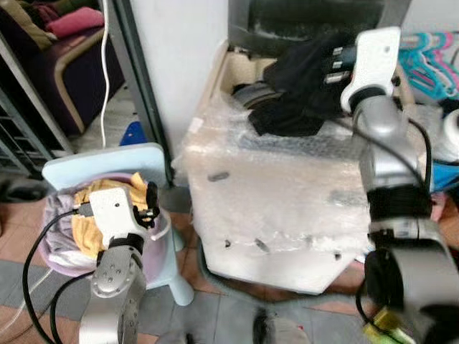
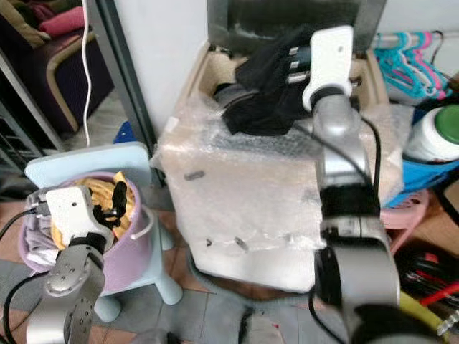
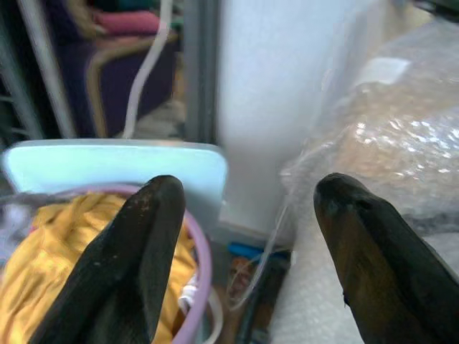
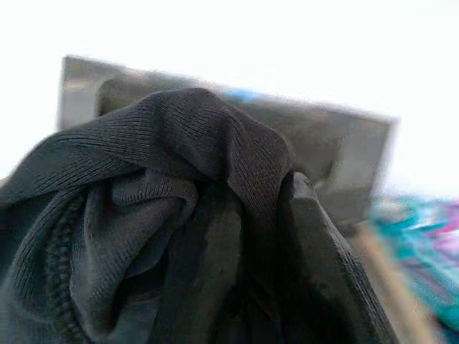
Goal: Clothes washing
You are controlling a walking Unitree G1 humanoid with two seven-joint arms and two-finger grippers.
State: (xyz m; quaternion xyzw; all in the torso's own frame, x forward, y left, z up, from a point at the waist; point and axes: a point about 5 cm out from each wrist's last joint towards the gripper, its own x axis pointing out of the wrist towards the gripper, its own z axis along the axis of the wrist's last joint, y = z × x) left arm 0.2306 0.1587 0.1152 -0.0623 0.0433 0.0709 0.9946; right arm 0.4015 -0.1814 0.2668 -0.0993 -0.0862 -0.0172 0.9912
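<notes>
A black garment (image 1: pixel 297 86) hangs over the open top of the washing machine (image 1: pixel 280 208), which is wrapped in bubble film. My right gripper (image 1: pixel 331 63) is shut on the black garment (image 4: pixel 165 236), holding it above the opening. The machine's raised lid (image 1: pixel 315 18) stands behind it. At the lower left, a pink laundry basket (image 2: pixel 136 251) holds yellow clothes (image 1: pixel 97 215) and sits on a pale blue stool (image 1: pixel 107 161). My left gripper (image 1: pixel 152 204) hovers open over the basket's rim, with nothing between its fingers (image 3: pixel 136 258).
Teal and pink hangers (image 1: pixel 430 61) lie to the right of the machine, beside a white jar with a green lid (image 2: pixel 437 132). A white cable (image 1: pixel 106 72) hangs by a dark door frame. A sofa (image 1: pixel 50 50) stands at the far left. Grey hose lies on the tiled floor.
</notes>
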